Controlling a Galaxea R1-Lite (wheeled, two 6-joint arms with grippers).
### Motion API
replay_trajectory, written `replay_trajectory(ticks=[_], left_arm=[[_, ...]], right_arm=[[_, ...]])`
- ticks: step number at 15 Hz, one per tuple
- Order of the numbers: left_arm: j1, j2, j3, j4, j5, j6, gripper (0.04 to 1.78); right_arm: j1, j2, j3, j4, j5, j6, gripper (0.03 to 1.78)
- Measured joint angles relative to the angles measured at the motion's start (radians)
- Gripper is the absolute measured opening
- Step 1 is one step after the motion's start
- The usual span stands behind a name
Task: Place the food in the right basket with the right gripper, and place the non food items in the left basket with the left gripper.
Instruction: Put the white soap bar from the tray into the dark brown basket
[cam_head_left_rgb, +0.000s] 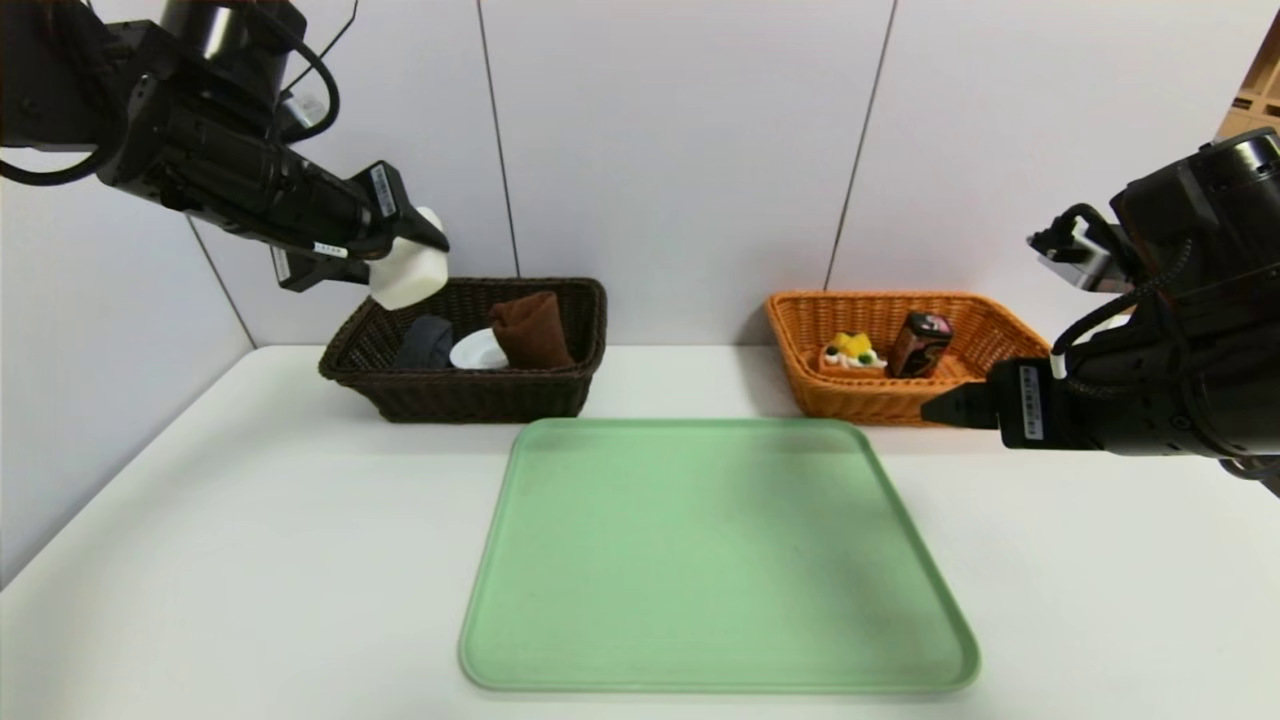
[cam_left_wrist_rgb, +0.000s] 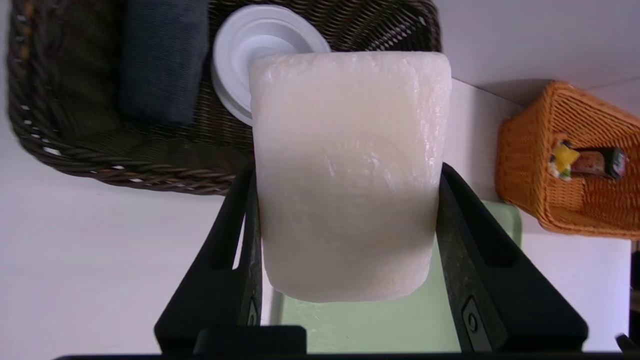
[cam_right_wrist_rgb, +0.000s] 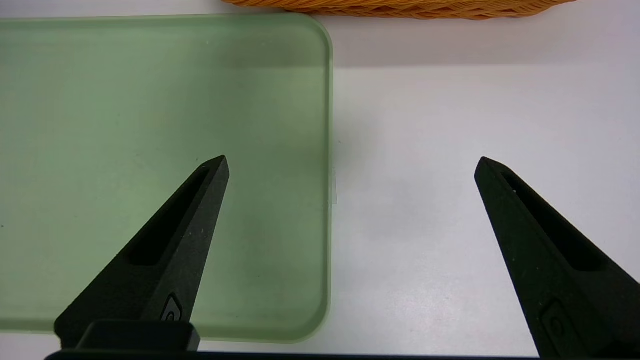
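Head view: left gripper (cam_head_left_rgb: 415, 262) clamps white soap block (cam_head_left_rgb: 408, 272) above dark left basket (cam_head_left_rgb: 470, 395); right gripper (cam_right_wrist_rgb: 350, 165) spread wide near orange basket (cam_head_left_rgb: 850, 400).

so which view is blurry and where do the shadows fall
Left wrist view: the dark basket looks smeared at its rim, while the white block in the left gripper is sharp. Head view: a soft shadow lies across the green tray. Right wrist view: the open right gripper is crisp.

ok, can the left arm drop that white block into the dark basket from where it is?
Probably yes. The left gripper holds the white block above the dark basket's near-left corner; nothing sits between them, and that corner looks bare.
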Motion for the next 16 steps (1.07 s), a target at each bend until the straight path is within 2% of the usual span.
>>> replay_trajectory(ticks=[4, 7, 16], left_arm=[[0.041, 0.087, 0.003, -0.008, 0.058, 0.066, 0.97], [0.046, 0.145, 0.003, -0.088, 0.087, 0.069, 0.97], [0.052, 0.238, 0.002, -0.184, 0.120, 0.119, 0.97]], right_arm=[[-0.001, -0.007, 0.010, -0.001, 0.000, 0.001, 1.70], [0.000, -0.012, 0.021, -0.001, 0.000, 0.001, 1.70], [0.000, -0.020, 0.034, -0.002, 0.004, 0.001, 1.70]])
